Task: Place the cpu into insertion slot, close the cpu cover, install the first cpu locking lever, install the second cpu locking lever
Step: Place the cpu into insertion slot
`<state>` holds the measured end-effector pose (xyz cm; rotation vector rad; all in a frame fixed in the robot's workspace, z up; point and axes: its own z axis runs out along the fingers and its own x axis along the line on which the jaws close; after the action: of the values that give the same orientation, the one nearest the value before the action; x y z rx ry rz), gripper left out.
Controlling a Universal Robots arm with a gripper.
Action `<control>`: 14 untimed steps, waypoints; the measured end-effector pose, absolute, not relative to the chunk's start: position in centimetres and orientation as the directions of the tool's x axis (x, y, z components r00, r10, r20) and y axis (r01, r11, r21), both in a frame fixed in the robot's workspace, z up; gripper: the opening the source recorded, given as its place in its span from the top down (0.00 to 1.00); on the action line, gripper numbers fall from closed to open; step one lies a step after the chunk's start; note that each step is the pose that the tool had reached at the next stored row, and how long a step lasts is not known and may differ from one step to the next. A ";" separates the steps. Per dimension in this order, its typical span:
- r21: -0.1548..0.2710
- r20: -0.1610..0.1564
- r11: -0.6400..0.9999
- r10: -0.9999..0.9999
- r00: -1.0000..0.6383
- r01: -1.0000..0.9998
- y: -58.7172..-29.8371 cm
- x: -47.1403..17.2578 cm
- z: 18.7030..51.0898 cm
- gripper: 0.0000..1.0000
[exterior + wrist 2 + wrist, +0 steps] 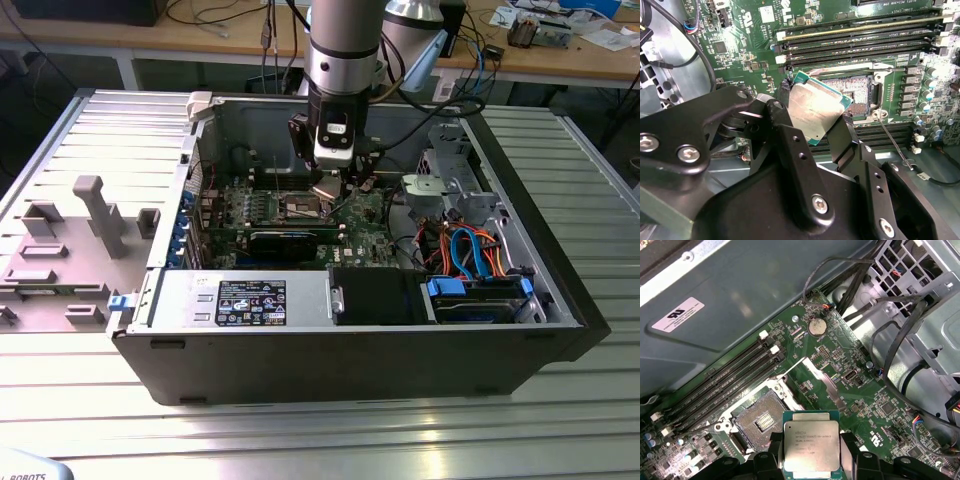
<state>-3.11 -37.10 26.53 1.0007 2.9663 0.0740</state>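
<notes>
My gripper (335, 186) hangs inside the open computer case, shut on the cpu (812, 111), a flat square chip with a silvery-grey top. Its black fingers (782, 112) clamp two opposite edges. The chip is tilted and hovers just beside and above the insertion slot (856, 92), not touching it. In the first wrist view the cpu (811, 445) sits level between the fingers, and the open slot (761, 420) with its dark centre lies a short way from it. The cpu cover (822, 382) stands swung up beside the socket. One thin locking lever (890, 137) sticks out, released.
Long black memory slots (860, 37) run beside the socket on the green board (360, 215). Black cables (890, 340) and a metal drive cage (450, 180) crowd the first wrist view's right. The case wall (740, 300) rises behind the board. A grey fixture (95, 210) stands outside the case on the left.
</notes>
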 end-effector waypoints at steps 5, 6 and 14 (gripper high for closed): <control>0.048 0.005 0.793 0.608 -0.794 0.608 -37.1 -3.1 26.5 0.46; 0.048 0.005 0.792 0.609 -0.793 0.608 -37.1 -3.1 26.5 0.46; 0.048 0.005 0.790 0.612 -0.791 0.611 -37.1 -3.1 26.5 0.46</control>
<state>-3.11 -37.10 26.48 1.0125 2.9621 0.0740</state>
